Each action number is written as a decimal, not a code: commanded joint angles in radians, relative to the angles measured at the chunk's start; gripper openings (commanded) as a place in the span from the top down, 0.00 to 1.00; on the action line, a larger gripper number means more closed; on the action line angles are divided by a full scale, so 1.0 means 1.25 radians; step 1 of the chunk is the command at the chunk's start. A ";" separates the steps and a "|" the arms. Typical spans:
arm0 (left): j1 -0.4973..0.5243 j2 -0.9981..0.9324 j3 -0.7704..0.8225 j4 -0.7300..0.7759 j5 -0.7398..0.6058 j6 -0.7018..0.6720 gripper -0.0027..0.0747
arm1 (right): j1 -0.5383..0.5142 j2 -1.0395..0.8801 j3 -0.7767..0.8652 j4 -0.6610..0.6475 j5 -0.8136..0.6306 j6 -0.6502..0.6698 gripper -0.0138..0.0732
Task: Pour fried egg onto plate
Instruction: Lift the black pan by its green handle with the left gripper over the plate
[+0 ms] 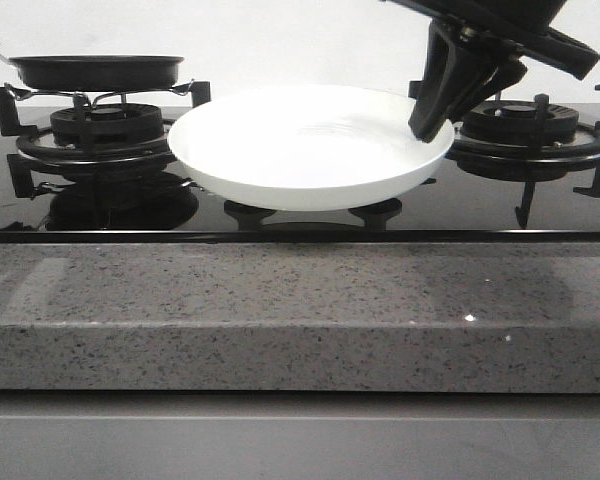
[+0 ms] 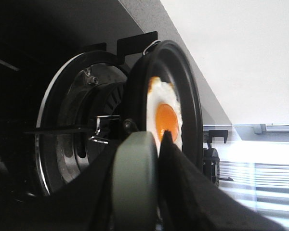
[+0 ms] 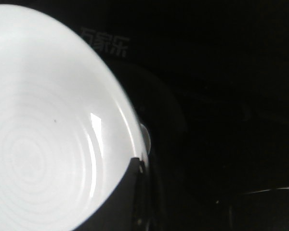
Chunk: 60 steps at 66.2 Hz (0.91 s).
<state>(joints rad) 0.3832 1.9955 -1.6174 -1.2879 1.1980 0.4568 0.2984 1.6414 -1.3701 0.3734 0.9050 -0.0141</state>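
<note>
The fried egg point(image 2: 164, 115), pale white with an orange yolk, lies in the black frying pan point(image 2: 190, 86). The pan point(image 1: 97, 70) rests on the left burner point(image 1: 100, 125). My left gripper point(image 2: 139, 144) is closing on the pan's handle point(image 2: 135, 178); in the front view only a sliver of it shows at the far left edge. The white plate point(image 1: 300, 140) sits between the two burners, low over the black glass. My right gripper point(image 1: 432, 120) is shut on its right rim. The plate point(image 3: 43, 134) holds nothing, and one finger point(image 3: 130, 192) lies over its rim.
The right burner point(image 1: 530, 130), with its black grate, stands right behind my right gripper. The glossy black cooktop point(image 1: 480, 205) ends at a speckled grey stone counter edge point(image 1: 300, 310) in front. A white wall runs behind the stove.
</note>
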 commanded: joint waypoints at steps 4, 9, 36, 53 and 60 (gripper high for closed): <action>0.002 -0.045 -0.029 -0.082 0.029 0.003 0.86 | -0.001 -0.037 -0.021 0.015 -0.027 -0.009 0.97; 0.006 -0.045 -0.029 -0.118 0.044 0.011 0.90 | -0.001 -0.037 -0.021 0.015 -0.027 -0.009 0.97; 0.018 -0.108 -0.029 -0.208 0.067 0.063 0.99 | -0.001 -0.037 -0.021 0.015 -0.027 -0.009 0.97; 0.007 -0.208 -0.005 -0.175 0.067 0.099 0.99 | -0.001 -0.037 -0.021 0.015 -0.026 -0.009 0.97; -0.007 -0.257 0.044 -0.173 0.057 0.130 0.99 | -0.001 -0.037 -0.021 0.015 -0.026 -0.009 0.97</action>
<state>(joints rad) 0.3938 1.7687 -1.5733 -1.4016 1.1940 0.5929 0.2984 1.6414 -1.3701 0.3734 0.9050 -0.0141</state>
